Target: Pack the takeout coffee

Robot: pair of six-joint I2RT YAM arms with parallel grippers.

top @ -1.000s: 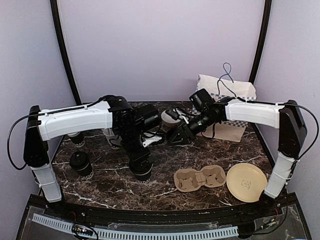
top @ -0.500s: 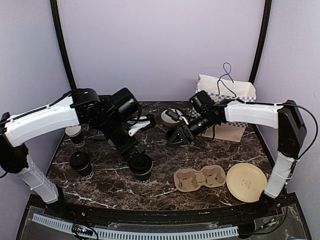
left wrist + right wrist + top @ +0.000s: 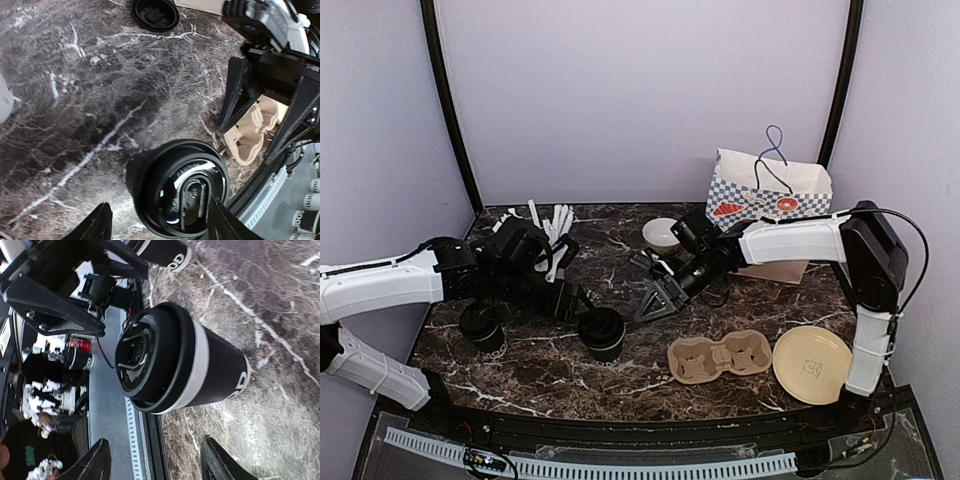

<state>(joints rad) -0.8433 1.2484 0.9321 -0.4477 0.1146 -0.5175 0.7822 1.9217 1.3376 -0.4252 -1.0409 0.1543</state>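
Top external view: L gripper [image 3: 578, 302] & R gripper [image 3: 650, 305] flank lidded coffee cup [image 3: 603, 333], both jaws part-open, empty. Step: pickup. Next: grip cup, carry upright to cup carrier [image 3: 720, 358].

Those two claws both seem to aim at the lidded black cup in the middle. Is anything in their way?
Nothing visible. The lidded cup sits just ahead of the open left gripper, and only bare marble tabletop lies between it and the open right gripper.
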